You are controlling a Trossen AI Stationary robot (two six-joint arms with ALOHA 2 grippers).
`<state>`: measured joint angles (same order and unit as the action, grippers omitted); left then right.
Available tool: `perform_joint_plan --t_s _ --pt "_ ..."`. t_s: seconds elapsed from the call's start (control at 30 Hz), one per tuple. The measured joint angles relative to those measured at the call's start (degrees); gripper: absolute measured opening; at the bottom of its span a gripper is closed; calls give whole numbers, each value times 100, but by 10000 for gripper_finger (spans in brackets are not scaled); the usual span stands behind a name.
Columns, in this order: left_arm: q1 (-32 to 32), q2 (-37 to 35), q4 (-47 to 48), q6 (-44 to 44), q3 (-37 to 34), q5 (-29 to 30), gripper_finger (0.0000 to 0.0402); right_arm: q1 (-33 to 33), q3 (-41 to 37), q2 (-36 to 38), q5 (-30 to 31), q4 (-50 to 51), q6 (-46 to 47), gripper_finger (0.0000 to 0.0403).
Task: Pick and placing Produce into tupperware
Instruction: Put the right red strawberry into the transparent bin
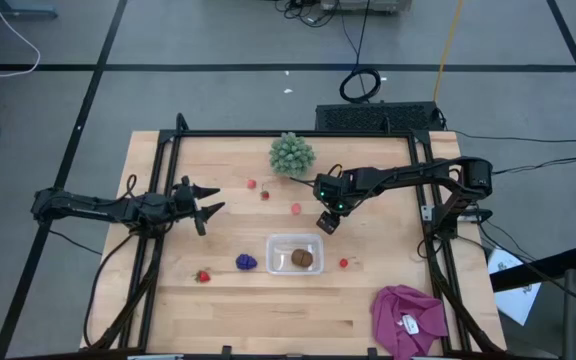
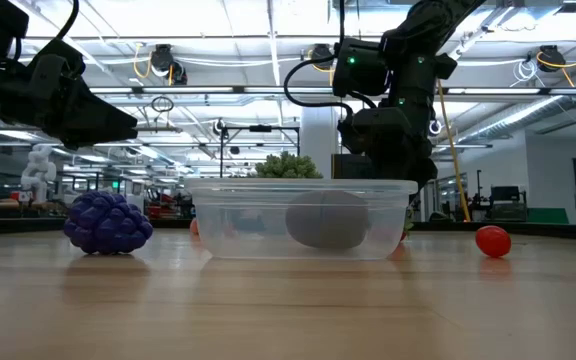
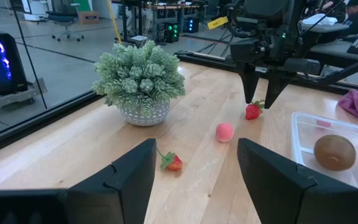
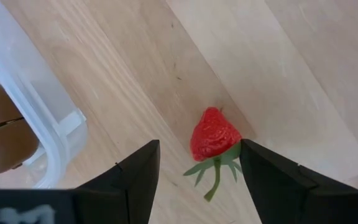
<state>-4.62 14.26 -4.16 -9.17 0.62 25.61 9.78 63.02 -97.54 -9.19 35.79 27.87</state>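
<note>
Right arm: the right gripper (image 1: 328,222) hangs over the tabletop (image 1: 268,310) at about 1 o'clock from the tupperware (image 1: 280,243), jaws open and pointing down, straddling a strawberry (image 4: 215,134) that lies on the wood between them, not yet gripped.

Left arm: the left gripper (image 1: 208,200) waits at about 10 o'clock from the container, well apart from it, jaws open and holding nothing.

Tupperware: the clear container sits near the middle of the tabletop with the brown kiwi (image 1: 303,258) already inside.

Produce left out: the purple grape cluster (image 1: 246,262) lies just beside the container at 9 o'clock; one strawberry (image 1: 203,276) rests farther out at 8 o'clock; a small red piece (image 1: 344,263) lies at 3 o'clock; a pink-red piece (image 1: 296,209) and two more red pieces (image 1: 265,195) sit at 12 and 11 o'clock.

Bystanders: a green spiky plant (image 1: 292,154) stands at 12 o'clock, a magenta cloth (image 1: 411,315) lies at 4 o'clock.

Risk: the strawberry is small, rounded and has a loose stem; a closing pinch that lands off-centre could squirt it sideways across the wood.

Risk: the container wall is close to the open jaws; a careless descent or swing could nudge the light tupperware and shift the kiwi.
</note>
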Motion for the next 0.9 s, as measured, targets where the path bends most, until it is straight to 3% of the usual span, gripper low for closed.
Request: perform_joint_plan --t_s 0.9 --pt "0 1 10 -2 2 0 230 62 2 -527 28 -61 -16 205"
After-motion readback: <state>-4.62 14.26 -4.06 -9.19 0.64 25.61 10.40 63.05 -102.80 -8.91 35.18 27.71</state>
